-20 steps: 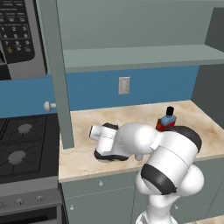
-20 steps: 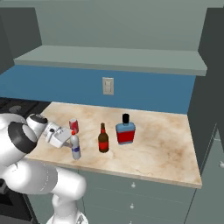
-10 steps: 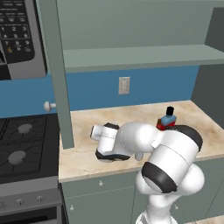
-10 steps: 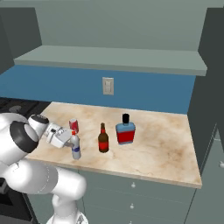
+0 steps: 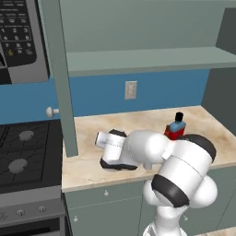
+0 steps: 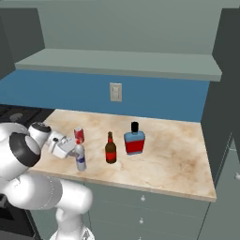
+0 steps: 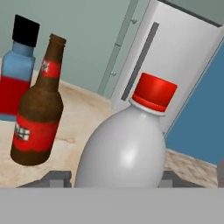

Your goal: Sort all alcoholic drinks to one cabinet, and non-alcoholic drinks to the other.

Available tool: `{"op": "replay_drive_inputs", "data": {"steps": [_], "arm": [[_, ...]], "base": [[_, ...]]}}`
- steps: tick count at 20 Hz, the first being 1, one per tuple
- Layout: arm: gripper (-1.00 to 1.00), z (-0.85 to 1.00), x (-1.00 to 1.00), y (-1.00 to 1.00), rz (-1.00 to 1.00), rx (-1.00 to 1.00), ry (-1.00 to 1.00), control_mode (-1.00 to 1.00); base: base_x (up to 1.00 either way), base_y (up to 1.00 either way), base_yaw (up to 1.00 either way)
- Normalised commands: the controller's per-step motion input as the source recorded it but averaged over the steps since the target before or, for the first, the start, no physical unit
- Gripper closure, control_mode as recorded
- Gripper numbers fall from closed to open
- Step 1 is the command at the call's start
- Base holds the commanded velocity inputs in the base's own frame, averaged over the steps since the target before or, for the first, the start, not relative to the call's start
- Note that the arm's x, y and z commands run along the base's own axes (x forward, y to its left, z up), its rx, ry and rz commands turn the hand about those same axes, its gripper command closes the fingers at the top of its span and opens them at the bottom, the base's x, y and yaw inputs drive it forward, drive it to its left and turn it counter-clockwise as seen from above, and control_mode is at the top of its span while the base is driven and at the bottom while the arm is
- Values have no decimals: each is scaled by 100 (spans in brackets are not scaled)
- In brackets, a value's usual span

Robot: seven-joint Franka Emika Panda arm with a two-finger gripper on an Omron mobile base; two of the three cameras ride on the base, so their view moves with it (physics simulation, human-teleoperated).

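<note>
Four drinks stand on the counter (image 6: 178,154). I note the white plastic bottle (image 7: 124,148) upright at lower centre of the hand view, between the fingertips (image 7: 57,178), long axis vertical. The gripper (image 6: 77,149) sits at its body, lower left of the right base view; whether it grips yet I cannot tell.

kitchen | stove (image 5: 20,154) | microwave (image 5: 18,39) | counter (image 6: 173,159) | cabinets (image 6: 140,220)
</note>
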Motion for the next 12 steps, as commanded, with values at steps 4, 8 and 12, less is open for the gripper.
{"op": "replay_drive_inputs", "data": {"steps": [4,8,12], "arm": [[100,70,-29,-2,10,0,-3,-100],[100,86,-16,-4,18,0,-1,-100],[100,81,-7,-11,20,0,0,-100]], "base": [[0,0,0],[0,0,0],[0,0,0]]}}
